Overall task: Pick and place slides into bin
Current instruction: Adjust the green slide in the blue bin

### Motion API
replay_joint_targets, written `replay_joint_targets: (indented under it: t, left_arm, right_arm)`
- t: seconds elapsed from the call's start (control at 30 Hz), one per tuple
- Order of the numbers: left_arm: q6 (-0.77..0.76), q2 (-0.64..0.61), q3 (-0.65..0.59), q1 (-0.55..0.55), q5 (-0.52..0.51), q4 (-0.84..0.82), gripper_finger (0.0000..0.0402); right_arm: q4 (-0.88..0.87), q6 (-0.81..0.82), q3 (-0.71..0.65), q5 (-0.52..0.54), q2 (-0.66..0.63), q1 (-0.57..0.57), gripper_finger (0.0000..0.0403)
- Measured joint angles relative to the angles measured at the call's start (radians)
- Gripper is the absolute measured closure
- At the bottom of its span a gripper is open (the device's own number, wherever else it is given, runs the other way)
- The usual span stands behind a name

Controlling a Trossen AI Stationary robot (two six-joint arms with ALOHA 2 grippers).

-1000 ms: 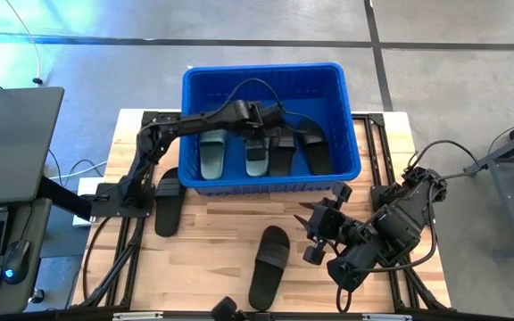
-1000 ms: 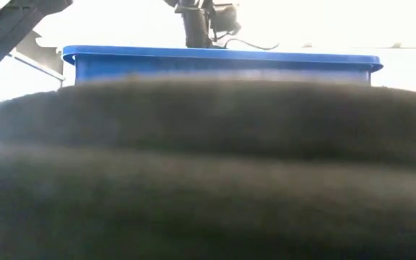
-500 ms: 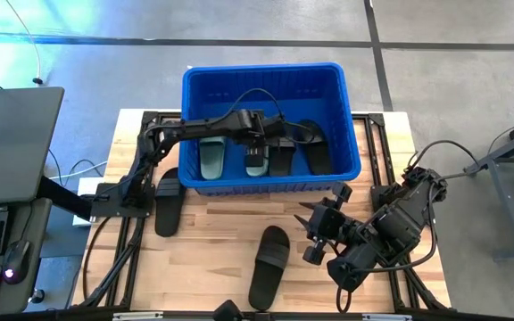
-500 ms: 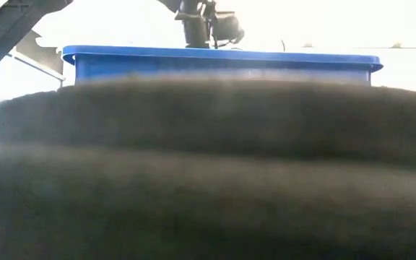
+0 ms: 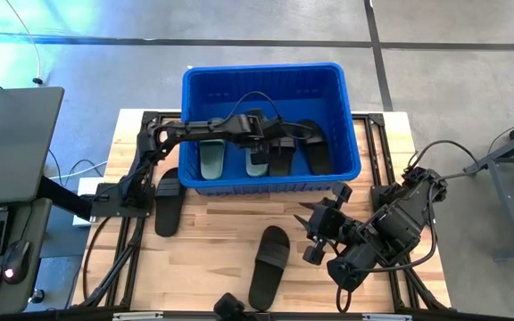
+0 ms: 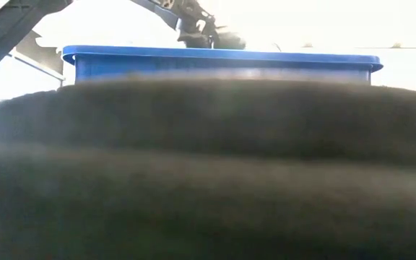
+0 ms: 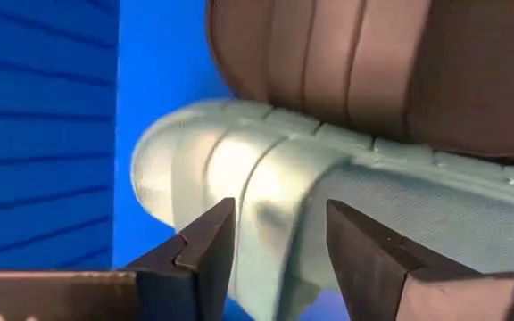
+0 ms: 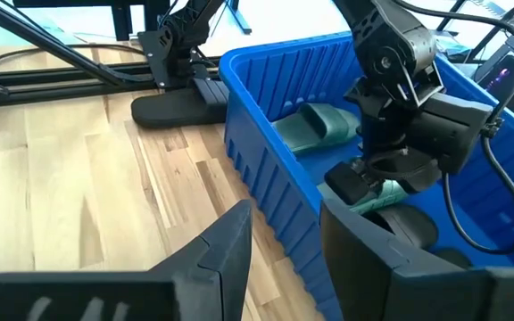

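The blue bin (image 5: 346,116) stands at the table's far middle. It holds two sage green slides (image 5: 212,160) (image 5: 256,167) and two black slides (image 5: 281,157) (image 5: 317,150). My left gripper (image 5: 259,152) reaches down into the bin. It is open, with its fingers on either side of the strap of the right-hand green slide (image 7: 266,178); I cannot see them touch it. Two more black slides lie on the table, one at the left (image 5: 168,201) and one near the front (image 5: 269,266). My right gripper (image 5: 307,232) is open and empty at the near right.
In the low view the front black slide (image 6: 208,166) fills most of the picture, and only the bin's rim (image 6: 222,55) shows above it. A dark desk with a keyboard (image 5: 7,152) stands left of the table. Bare wood lies between the bin and the front slide.
My left gripper has sunk lower and tipped over the right-hand green slide. The slides in the bin and on the table lie as before.
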Motion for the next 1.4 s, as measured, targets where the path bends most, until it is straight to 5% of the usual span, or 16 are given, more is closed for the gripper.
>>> replay_joint_targets:
  t: [0.23,0.43,0.67,1.13,1.4]
  left_arm:
    - [0.001,0.000,-0.062,0.025,-0.085,0.005,0.0255]
    - [-0.039,0.000,-0.078,0.079,-0.047,0.022,0.0272]
    - [-0.058,0.000,-0.078,0.097,0.016,0.023,0.0388]
    - [-0.138,-0.003,-0.062,-0.014,-0.116,-0.313,0.0393]
    - [-0.143,-0.004,-0.062,-0.009,0.028,-0.242,0.0339]
  right_arm:
    - [0.000,0.000,0.000,-0.008,0.000,0.000,0.0279]
    - [0.000,-0.001,0.000,-0.004,0.000,0.000,0.0279]
    - [0.000,-0.001,0.000,-0.002,0.000,0.000,0.0279]
    - [0.000,-0.008,0.000,-0.002,0.000,0.000,0.0279]
    - [0.000,-0.008,0.000,-0.004,0.000,0.000,0.0279]
